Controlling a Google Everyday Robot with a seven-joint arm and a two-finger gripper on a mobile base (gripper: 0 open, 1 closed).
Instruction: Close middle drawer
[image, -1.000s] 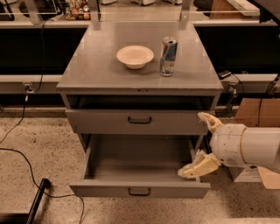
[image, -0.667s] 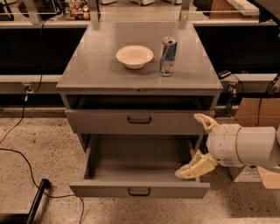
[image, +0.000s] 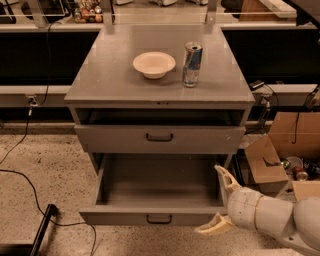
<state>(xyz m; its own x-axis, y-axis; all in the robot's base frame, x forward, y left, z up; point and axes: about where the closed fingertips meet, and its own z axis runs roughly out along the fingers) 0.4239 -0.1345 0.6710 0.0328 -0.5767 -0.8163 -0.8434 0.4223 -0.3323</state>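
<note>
The middle drawer (image: 159, 218) is pulled far out below the top drawer; it is wide and grey with a low front, a small black handle, and an empty inside. My gripper (image: 221, 203) is at the drawer's right front corner. Its cream fingers are open, one fingertip (image: 223, 175) by the right side wall and the other (image: 212, 229) just below the front edge. It holds nothing. The lowest drawer is hidden under the open one.
The top drawer (image: 159, 138) stands slightly open. A white bowl (image: 154, 64) and a drink can (image: 192, 63) sit on the cabinet top. Cardboard boxes (image: 285, 150) stand at the right. Black cables (image: 30, 180) and a black bar (image: 42, 227) lie on the floor at the left.
My gripper has moved down and slightly left, from beside the top drawer's right end to the open drawer's right front corner. The drawers have not moved.
</note>
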